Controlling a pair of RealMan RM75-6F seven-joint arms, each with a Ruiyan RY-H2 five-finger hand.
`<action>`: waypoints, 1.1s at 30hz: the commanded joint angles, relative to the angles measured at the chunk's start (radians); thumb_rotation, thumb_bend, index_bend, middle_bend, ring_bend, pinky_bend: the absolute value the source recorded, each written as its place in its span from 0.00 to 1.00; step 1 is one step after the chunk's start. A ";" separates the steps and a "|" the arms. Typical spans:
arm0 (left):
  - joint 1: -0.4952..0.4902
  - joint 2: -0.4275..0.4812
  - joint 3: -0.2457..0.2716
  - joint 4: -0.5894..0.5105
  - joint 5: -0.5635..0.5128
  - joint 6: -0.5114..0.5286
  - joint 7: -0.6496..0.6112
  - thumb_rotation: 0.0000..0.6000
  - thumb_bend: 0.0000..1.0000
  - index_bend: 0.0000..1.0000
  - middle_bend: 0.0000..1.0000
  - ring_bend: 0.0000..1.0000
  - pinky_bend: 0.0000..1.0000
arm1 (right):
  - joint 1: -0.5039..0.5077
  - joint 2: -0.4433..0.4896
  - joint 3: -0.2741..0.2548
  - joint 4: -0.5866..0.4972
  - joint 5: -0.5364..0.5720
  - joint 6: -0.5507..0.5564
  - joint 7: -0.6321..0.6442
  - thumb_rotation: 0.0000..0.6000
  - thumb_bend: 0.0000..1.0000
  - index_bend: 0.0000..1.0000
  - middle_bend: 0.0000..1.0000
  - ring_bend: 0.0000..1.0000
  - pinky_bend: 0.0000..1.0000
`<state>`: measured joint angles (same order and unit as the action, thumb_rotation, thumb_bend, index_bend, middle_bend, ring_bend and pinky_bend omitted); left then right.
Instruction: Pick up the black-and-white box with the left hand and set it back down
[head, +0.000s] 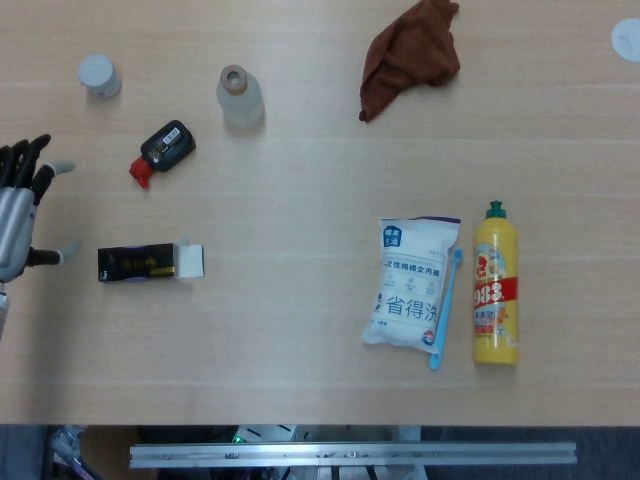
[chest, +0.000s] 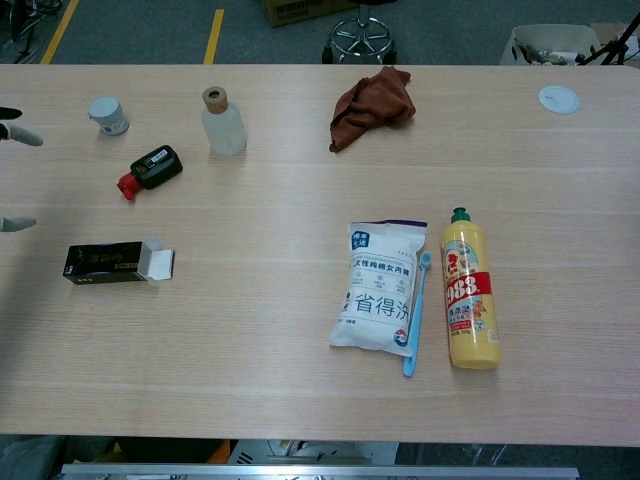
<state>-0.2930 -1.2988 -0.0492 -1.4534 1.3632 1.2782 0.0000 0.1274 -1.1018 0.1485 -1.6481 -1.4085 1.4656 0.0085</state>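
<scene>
The black-and-white box (head: 150, 263) (chest: 117, 263) lies flat on the table at the left, its black part to the left and white end to the right. My left hand (head: 20, 208) is at the far left edge, clear of the box, with its fingers spread and nothing in them. In the chest view only the left hand's fingertips (chest: 20, 135) show at the frame edge. The right hand is not visible in either view.
A small black bottle with a red cap (head: 163, 150) lies just above the box. Further back are a white jar (head: 99, 75), a clear bottle (head: 240, 96) and a brown cloth (head: 410, 52). A white bag (head: 412, 280), blue toothbrush (head: 445, 310) and yellow bottle (head: 496, 285) lie at the right.
</scene>
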 joint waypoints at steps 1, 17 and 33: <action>0.041 -0.004 -0.048 0.001 0.128 0.229 0.102 1.00 0.10 0.36 0.14 0.09 0.13 | -0.003 0.008 -0.010 -0.018 -0.005 -0.003 -0.021 1.00 0.21 0.47 0.35 0.33 0.41; 0.138 0.053 0.019 0.011 0.267 0.393 0.172 1.00 0.10 0.43 0.16 0.10 0.13 | -0.054 0.056 -0.083 -0.160 -0.002 0.008 -0.251 1.00 0.21 0.47 0.35 0.30 0.34; 0.154 0.041 0.018 0.043 0.220 0.332 0.110 1.00 0.10 0.43 0.16 0.10 0.13 | -0.041 0.053 -0.079 -0.189 0.028 -0.033 -0.251 1.00 0.21 0.47 0.35 0.30 0.34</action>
<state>-0.1388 -1.2574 -0.0317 -1.4107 1.5832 1.6103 0.1105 0.0851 -1.0464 0.0704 -1.8387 -1.3810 1.4347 -0.2441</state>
